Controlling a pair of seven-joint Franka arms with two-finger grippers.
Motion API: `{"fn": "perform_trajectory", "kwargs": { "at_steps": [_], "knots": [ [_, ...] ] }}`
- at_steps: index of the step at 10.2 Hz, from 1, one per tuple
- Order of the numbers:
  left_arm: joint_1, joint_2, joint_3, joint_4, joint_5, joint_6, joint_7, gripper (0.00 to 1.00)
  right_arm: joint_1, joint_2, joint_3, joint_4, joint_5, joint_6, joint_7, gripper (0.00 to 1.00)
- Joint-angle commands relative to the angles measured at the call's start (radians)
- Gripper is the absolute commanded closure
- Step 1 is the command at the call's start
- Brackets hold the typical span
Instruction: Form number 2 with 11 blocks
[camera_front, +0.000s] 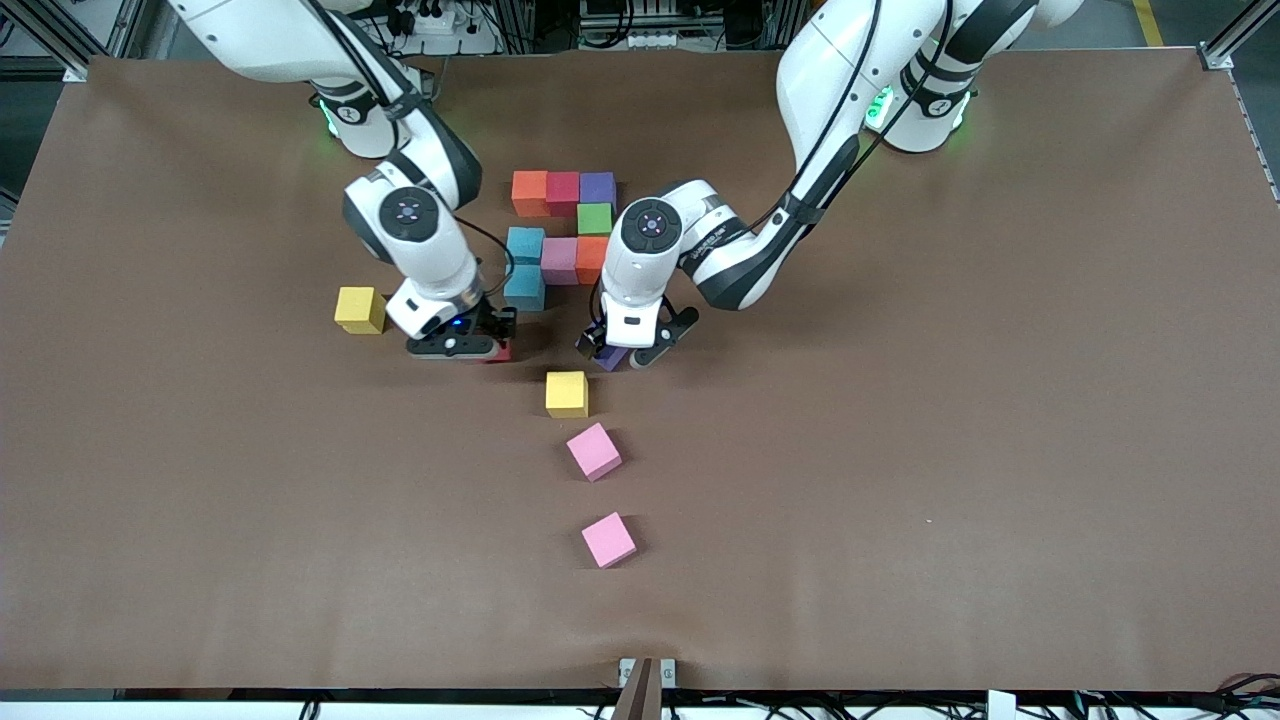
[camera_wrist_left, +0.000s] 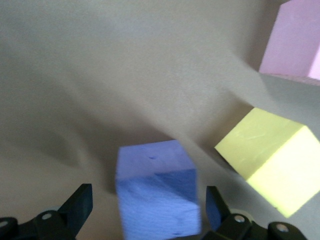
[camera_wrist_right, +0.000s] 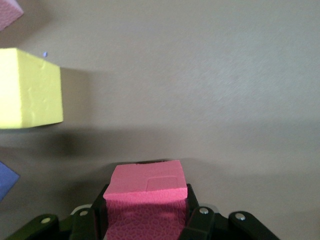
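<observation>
The partly built number 2 (camera_front: 560, 235) lies mid-table: orange, red and purple cubes in a row, green (camera_front: 594, 218) under the purple, then orange, mauve and light blue, with a second light blue (camera_front: 524, 287) nearer the camera. My right gripper (camera_front: 490, 340) (camera_wrist_right: 146, 210) is shut on a red block (camera_front: 502, 352) (camera_wrist_right: 147, 185), low over the table beside that light blue cube. My left gripper (camera_front: 625, 350) (camera_wrist_left: 148, 207) is open, its fingers on either side of a purple block (camera_front: 610, 357) (camera_wrist_left: 155, 187) that rests on the table.
A yellow block (camera_front: 567, 393) (camera_wrist_left: 270, 160) (camera_wrist_right: 30, 87) sits just nearer the camera than both grippers. Another yellow cube (camera_front: 360, 309) lies toward the right arm's end. Two bright pink cubes (camera_front: 594, 451) (camera_front: 609, 539) lie nearer the camera still.
</observation>
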Motion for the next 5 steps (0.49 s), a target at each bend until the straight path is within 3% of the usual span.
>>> {"fn": "perform_trajectory", "kwargs": {
  "at_steps": [1,5],
  "knots": [
    [-0.014,0.003,0.011,0.032,0.015,-0.010,-0.026,0.00,0.043,0.058,-0.001,0.061,0.004,-0.011,0.084,1.00],
    [-0.014,0.018,0.011,0.032,0.016,-0.010,-0.026,0.00,0.078,0.093,-0.001,0.063,-0.008,-0.012,0.092,1.00]
  ]
}}
